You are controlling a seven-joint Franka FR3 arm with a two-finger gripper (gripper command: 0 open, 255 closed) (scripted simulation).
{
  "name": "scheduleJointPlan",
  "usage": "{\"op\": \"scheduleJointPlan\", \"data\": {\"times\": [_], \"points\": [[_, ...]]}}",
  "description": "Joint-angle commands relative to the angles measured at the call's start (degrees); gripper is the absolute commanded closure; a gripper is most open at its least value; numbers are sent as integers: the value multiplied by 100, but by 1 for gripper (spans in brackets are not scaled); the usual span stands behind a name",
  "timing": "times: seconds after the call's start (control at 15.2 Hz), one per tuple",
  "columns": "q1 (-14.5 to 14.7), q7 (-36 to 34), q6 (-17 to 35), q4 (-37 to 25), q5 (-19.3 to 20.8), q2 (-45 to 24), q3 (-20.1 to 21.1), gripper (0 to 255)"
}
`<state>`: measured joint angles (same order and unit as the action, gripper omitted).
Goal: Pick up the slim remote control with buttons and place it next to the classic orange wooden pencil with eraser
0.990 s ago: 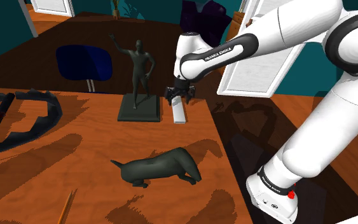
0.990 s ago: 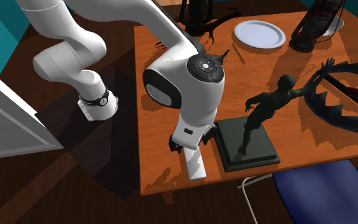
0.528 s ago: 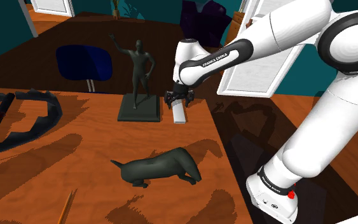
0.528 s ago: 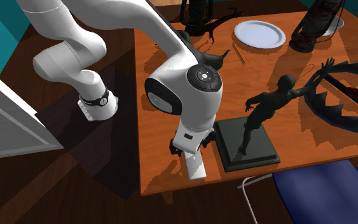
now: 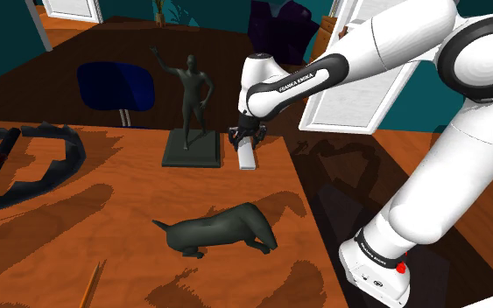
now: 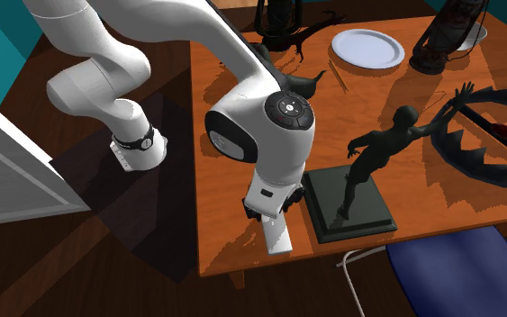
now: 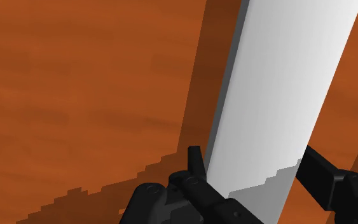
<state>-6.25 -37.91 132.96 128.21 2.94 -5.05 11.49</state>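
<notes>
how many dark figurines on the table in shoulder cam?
2: human statue on its square base, beside the white remote; dog figurine nearer the camera. More may sit outside the frame.

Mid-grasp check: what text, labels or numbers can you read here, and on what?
"FRANKA EMIKA": on the arm near its wrist, shoulder view.
Print on the base band: too small to read.
The remote control: plain white, no markings seen.
</notes>
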Motion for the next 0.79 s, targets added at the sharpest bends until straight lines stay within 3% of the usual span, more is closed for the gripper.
{"op": "scheduleJointPlan", "data": {"times": [0.0,0.33,0.73], "points": [[0,1,0,1,1,-1,0,255],[0,1,0,0,1,-3,0,255],[-7,70,-444,-173,-88,276,8,255]]}}
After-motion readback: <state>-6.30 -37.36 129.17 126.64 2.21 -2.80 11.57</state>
